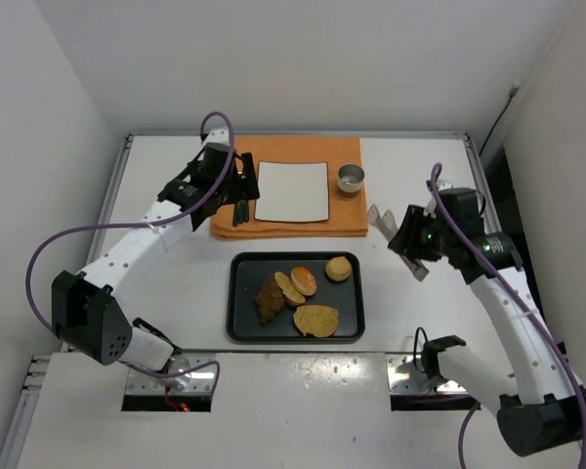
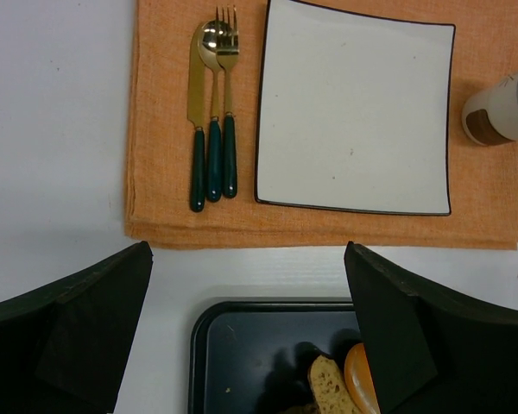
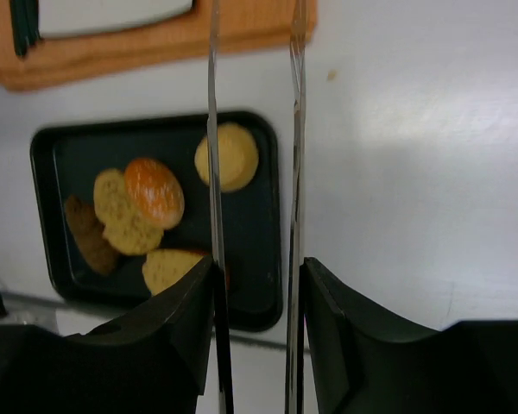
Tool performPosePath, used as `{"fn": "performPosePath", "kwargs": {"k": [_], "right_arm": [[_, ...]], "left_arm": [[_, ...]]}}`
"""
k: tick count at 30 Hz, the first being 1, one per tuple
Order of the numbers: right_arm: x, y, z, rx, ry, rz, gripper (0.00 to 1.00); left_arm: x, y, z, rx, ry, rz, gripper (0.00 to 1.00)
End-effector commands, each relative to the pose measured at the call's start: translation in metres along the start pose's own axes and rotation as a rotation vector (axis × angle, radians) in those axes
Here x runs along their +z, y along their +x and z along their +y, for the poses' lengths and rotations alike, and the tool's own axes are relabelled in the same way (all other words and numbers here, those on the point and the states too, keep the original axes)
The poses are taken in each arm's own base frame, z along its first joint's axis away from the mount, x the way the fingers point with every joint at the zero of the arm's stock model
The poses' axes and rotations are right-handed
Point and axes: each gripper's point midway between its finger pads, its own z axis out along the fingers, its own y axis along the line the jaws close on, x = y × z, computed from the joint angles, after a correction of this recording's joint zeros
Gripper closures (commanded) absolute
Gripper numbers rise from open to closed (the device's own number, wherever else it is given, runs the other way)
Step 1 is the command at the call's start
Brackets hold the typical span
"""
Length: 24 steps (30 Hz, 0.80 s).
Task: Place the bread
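Step in hand, as I read it: approach, no bread picked yet. Right gripper (image 1: 410,242) clamps tongs (image 3: 298,155); blades apart, empty, right of black tray (image 1: 240,303). Bread lies on tray, centre frame, round bun (image 1: 339,268) in its upper right corner. Left gripper (image 2: 249,285) wide, empty. Next I'd straddle bun with blades, squeeze, carry to white plate (image 1: 293,191).

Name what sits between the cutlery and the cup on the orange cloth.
The white plate lies between them, clearest in the left wrist view.
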Motion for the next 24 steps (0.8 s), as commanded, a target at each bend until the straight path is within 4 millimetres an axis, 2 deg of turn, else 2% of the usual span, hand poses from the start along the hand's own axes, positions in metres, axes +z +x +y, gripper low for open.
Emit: {"fn": "performPosePath", "kwargs": {"k": [1,3,9,14,16,24], "right_arm": [[-0.001,0.046,0.014,0.041,-0.087,0.145,0.56],[-0.001,0.058,0.023,0.037,-0.126,0.173,0.56],[-0.005,0.085,0.027,-0.037,-0.133,0.273,0.55],[0.003,0.093,0.036,-0.082,-0.144,0.296,0.55],[0.008,0.097,0.032,-0.086,-0.106,0.302,0.54],[0.022,0.109,0.036,-0.117,-0.088,0.337,0.51]], "left_arm": [[-0.020,-0.027,-0.003,-0.047,0.034,-0.069,0.00],[-0.020,-0.028,-0.002,-0.047,0.026,-0.073,0.00],[-0.018,-0.023,0.002,-0.042,0.009,-0.062,0.00],[-0.018,-0.023,0.002,-0.051,0.010,-0.062,0.00],[-0.018,-0.023,0.001,-0.060,0.010,-0.061,0.00],[-0.014,-0.021,0.003,-0.062,0.007,-0.052,0.00]]}}
